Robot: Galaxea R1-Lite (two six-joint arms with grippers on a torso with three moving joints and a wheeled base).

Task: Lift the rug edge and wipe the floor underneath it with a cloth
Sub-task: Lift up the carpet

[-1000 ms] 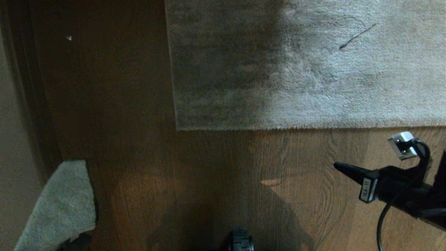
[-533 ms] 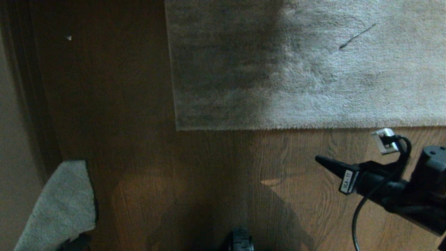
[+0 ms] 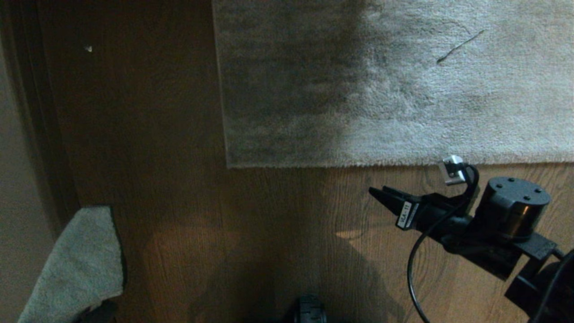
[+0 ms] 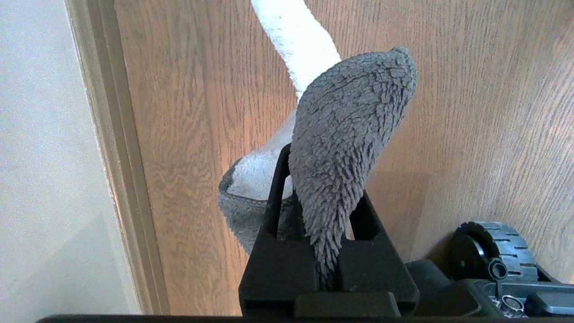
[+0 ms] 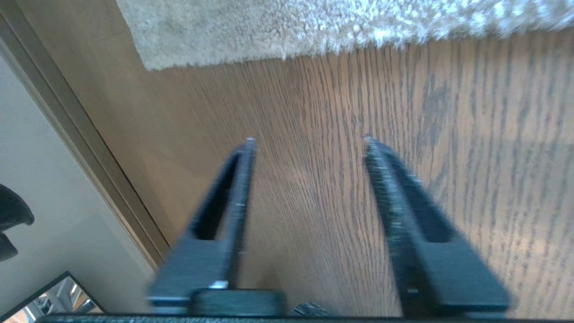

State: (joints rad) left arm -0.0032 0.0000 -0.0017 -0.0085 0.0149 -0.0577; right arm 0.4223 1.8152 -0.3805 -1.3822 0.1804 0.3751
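I see my right gripper (image 5: 307, 141), fingers apart, above the floor (image 3: 269, 233); the rug edge (image 3: 381, 162) lies flat at its twelve o'clock. My left gripper (image 4: 325, 233) clamps the cloth (image 4: 350, 134).

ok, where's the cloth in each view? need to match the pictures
Head view: the cloth hangs at the lower left, beside the wall.
Left wrist view: centre of the picture, clamped in the left tool, draping over the floor.
Right wrist view: not in it; only the open right tool and the rug edge.
Shared landmark: the baseboard along the wall, seen in all three views.
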